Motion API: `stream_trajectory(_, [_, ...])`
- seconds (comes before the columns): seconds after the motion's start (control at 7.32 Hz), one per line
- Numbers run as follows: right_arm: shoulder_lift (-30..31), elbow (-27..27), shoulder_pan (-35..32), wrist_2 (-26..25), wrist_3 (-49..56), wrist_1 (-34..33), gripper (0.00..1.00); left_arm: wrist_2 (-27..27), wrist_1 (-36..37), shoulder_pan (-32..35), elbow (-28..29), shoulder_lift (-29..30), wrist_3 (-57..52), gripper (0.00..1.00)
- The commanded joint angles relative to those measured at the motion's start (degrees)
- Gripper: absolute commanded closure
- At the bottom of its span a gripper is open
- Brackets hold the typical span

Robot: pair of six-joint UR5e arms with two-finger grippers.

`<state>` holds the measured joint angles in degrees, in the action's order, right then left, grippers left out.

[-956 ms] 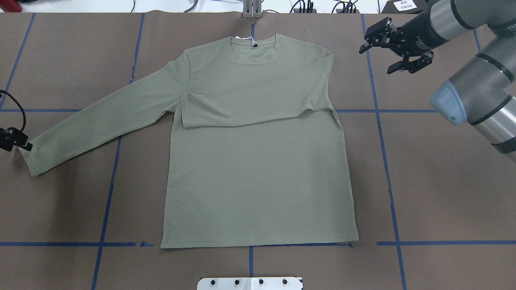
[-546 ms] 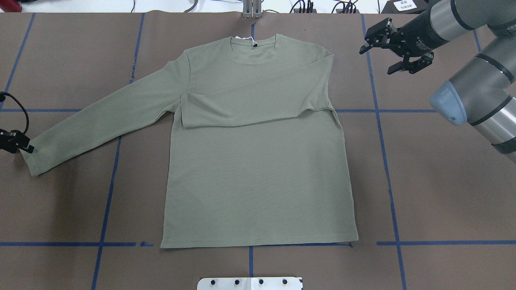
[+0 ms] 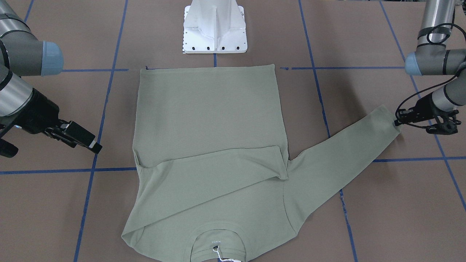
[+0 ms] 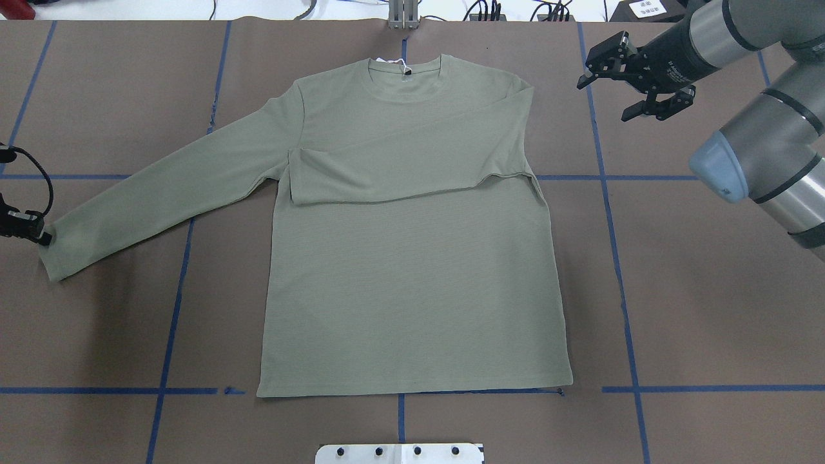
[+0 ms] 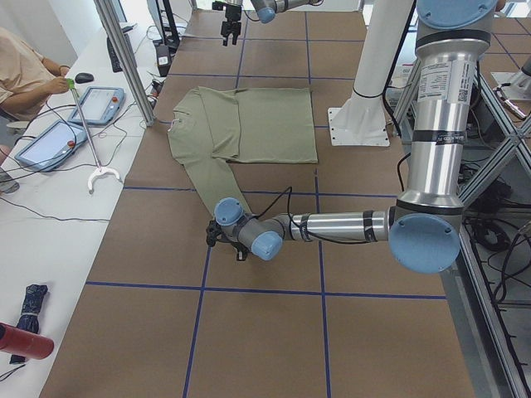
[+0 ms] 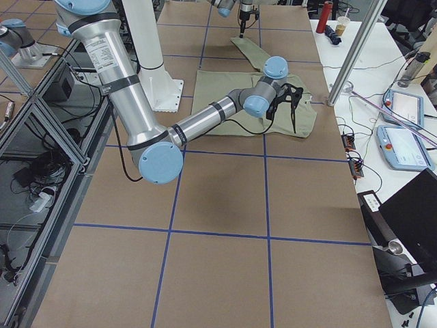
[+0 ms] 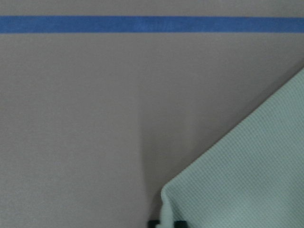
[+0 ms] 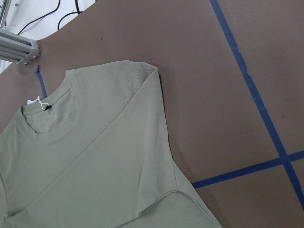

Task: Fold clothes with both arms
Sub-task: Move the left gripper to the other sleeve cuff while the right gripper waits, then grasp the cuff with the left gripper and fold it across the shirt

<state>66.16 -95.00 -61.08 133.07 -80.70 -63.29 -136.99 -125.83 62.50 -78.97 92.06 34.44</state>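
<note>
The sage-green long-sleeved shirt lies flat, collar and white tag at the far edge. One sleeve is folded across the chest. The other sleeve stretches out to the left, ending in its cuff. My left gripper is at that cuff. In the left wrist view the cuff corner sits between closely set fingertips, so the gripper is shut on it. It also shows in the front view. My right gripper is open and empty, hovering beside the shirt's far right shoulder.
The brown table cover carries a grid of blue tape lines. The white pedestal base stands at the near edge by the hem. A metal post and cables sit behind the collar. Operator tablets lie on a side table.
My left gripper has edged a little closer onto the sleeve cuff. My right gripper has drifted slightly to the right, still open. The shirt has not moved.
</note>
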Motion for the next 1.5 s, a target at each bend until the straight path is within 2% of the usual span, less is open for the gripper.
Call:
stream_trajectory(0.0, [0.4,0.0,0.0,0.0,0.0,0.0,0.01,-0.8,0.4,0.1,-5.2,0.0,0.1,1.00])
stream_trajectory(0.14, [0.8,-0.3,-0.2,0.2,0.0,0.0,0.01,-4.4,0.2,0.2,-9.2,-0.1,0.1,1.00])
stream_trajectory(0.27, [1.3,-0.5,-1.3,0.4,0.5,0.1,0.01,-4.9,0.4,0.1,-13.7,0.2,1.4,1.00])
stream_trajectory(0.55, [5.9,-0.4,-2.9,0.9,9.8,0.2,0.01,-4.9,0.4,-1.2,-17.5,11.1,22.3,1.00])
stream_trajectory(0.68, [7.7,0.0,-3.9,0.9,13.8,0.2,0.01,-4.3,0.5,-5.4,-19.0,15.9,31.3,1.00])
stream_trajectory(0.82, [9.2,0.1,-4.8,0.8,16.6,0.2,0.01,-2.3,0.5,-9.8,-18.0,23.6,41.1,1.00])
stream_trajectory(0.96, [10.6,0.0,-6.2,1.2,18.8,0.4,0.01,3.8,0.4,-13.8,-15.3,31.5,49.0,1.00])
stream_trajectory(1.09, [11.4,0.1,-7.1,2.0,20.0,0.3,0.01,8.1,-0.1,-17.4,-9.4,38.9,53.3,1.00])
stream_trajectory(1.37, [12.2,-0.4,-7.3,2.1,20.1,0.4,0.01,20.2,-1.8,-23.7,4.0,53.8,58.4,1.00])
